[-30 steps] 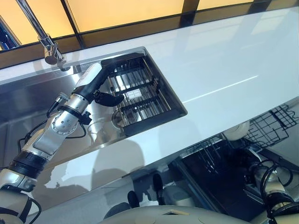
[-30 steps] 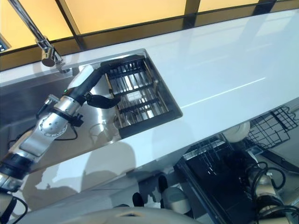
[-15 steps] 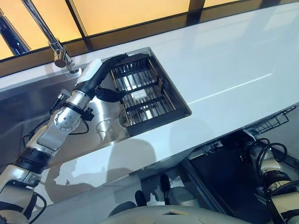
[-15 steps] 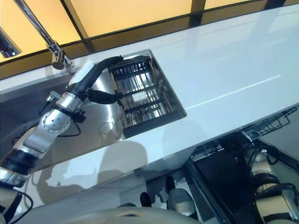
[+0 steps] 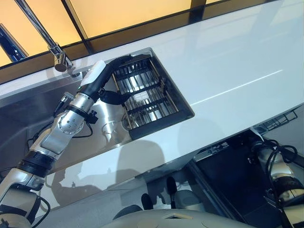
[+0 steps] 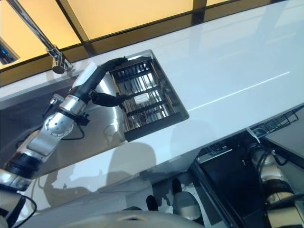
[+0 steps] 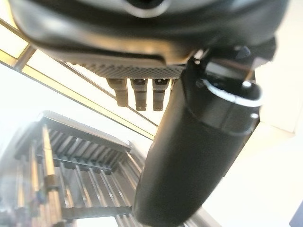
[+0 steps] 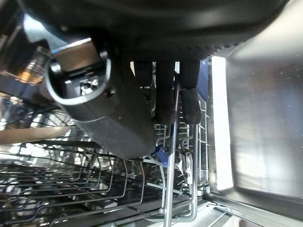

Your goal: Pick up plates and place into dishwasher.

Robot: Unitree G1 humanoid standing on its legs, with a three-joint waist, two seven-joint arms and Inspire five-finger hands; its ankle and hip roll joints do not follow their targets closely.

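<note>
A black dish rack (image 5: 147, 95) with metal bars sits in the right end of the steel sink (image 5: 28, 104). I see no plate in it. My left hand (image 5: 105, 80) is over the rack's far left corner. It is open, with straight fingers (image 7: 137, 92) along the rack's far rim and the thumb (image 7: 199, 156) pointing across the bars. My right hand (image 8: 109, 113) is below the counter, inside the dishwasher (image 5: 228, 175). Its straight fingers (image 8: 168, 94) hang over the wire rack (image 8: 94, 189) and hold nothing.
A white counter (image 5: 228, 61) runs along the right of the sink. A chrome faucet (image 5: 59, 59) stands behind the sink's far edge. A wire basket's edge (image 5: 278, 121) juts out under the counter at the right. A blue clip (image 8: 161, 156) sits on the dishwasher's wire rack.
The camera has shifted. My left hand has risen a little at the rack's far rim. The white plate seen by the dishwasher basket one second ago is out of view.
</note>
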